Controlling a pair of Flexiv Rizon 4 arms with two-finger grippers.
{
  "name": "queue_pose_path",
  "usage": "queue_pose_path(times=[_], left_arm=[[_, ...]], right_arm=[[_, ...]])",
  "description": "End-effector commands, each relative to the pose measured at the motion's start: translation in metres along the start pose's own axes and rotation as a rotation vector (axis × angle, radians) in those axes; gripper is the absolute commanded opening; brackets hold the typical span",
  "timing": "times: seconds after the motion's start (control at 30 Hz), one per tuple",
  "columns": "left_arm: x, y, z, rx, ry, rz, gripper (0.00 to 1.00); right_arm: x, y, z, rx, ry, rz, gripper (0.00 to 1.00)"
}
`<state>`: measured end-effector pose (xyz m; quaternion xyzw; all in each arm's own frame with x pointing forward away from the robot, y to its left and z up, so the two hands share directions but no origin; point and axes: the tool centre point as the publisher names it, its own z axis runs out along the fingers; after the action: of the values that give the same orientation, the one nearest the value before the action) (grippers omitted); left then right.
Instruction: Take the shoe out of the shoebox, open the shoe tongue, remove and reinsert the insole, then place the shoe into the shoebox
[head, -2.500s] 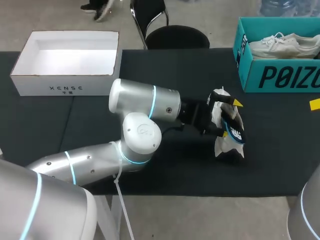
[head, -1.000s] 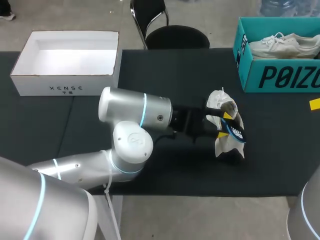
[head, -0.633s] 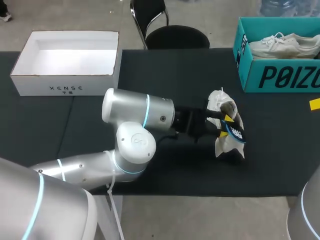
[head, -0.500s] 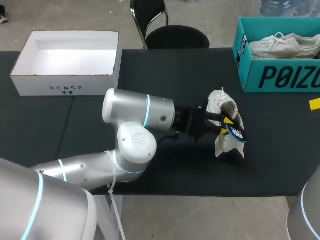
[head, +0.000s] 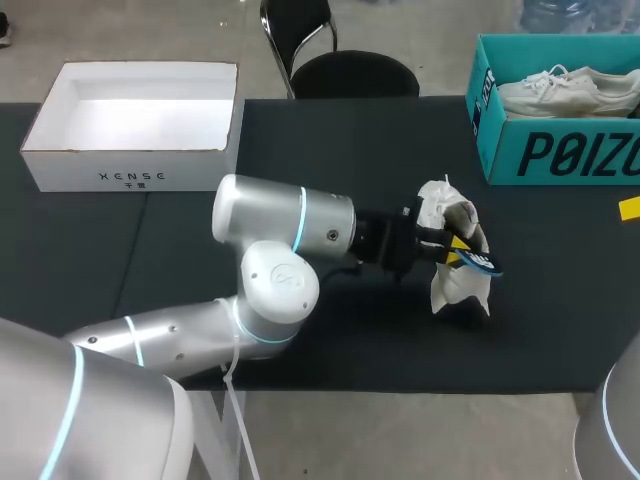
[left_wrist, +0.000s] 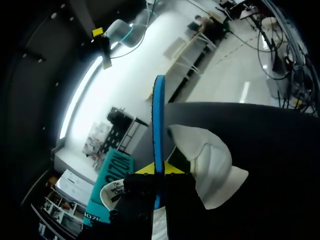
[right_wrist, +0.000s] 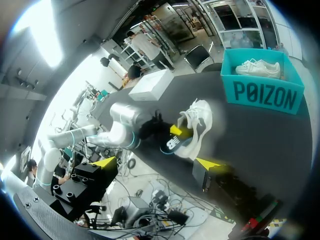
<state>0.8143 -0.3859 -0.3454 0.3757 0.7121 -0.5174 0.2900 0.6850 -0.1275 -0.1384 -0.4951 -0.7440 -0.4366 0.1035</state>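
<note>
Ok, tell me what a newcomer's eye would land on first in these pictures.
The left arm's tool pinches a blue insole at the white shoe, right of the table's middle. Next comes the teal shoebox at the far right corner, holding a second white shoe, and the open white box at the far left.

Lighting: even, from overhead; dark surface (head: 560, 310) matte; soft shadow beside white shoe (head: 457, 288); strong white glare, wrist views.
</note>
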Motion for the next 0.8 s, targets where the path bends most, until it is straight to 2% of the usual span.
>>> queue_pose_path(times=[0.03,0.33,0.5,0.57,0.6,0.63,0.7,0.73,0.77,0.8], left_arm=[[-0.002,0.011,0.006,-0.011,0.013,0.013,0.0],[-0.009,0.032,0.002,-0.056,0.035,0.049,0.0],[-0.006,0.029,0.006,-0.048,0.05,0.046,0.0],[-0.004,0.025,0.006,-0.038,0.053,0.045,0.42],[-0.003,0.024,0.006,-0.033,0.054,0.041,0.47],[-0.003,0.022,0.005,-0.032,0.054,0.041,0.79],[-0.002,0.02,0.004,-0.03,0.054,0.035,0.76],[-0.002,0.02,0.002,-0.03,0.053,0.033,0.59],[-0.003,0.019,0.001,-0.03,0.051,0.032,0.48],[-0.003,0.019,0.0,-0.03,0.05,0.031,0.47]], right_arm=[[0.006,-0.01,-0.003,-0.014,-0.013,0.001,1.0],[0.006,-0.01,-0.003,-0.014,-0.013,0.001,1.0],[0.006,-0.01,-0.003,-0.014,-0.013,0.001,1.0],[0.006,-0.01,-0.003,-0.014,-0.013,0.001,1.0],[0.006,-0.01,-0.003,-0.014,-0.013,0.001,1.0],[0.006,-0.01,-0.003,-0.014,-0.013,0.001,1.0],[0.006,-0.01,-0.003,-0.014,-0.013,0.001,1.0],[0.006,-0.01,-0.003,-0.014,-0.013,0.001,1.0],[0.006,-0.01,-0.003,-0.014,-0.013,0.001,1.0],[0.006,-0.01,-0.003,-0.014,-0.013,0.001,1.0]])
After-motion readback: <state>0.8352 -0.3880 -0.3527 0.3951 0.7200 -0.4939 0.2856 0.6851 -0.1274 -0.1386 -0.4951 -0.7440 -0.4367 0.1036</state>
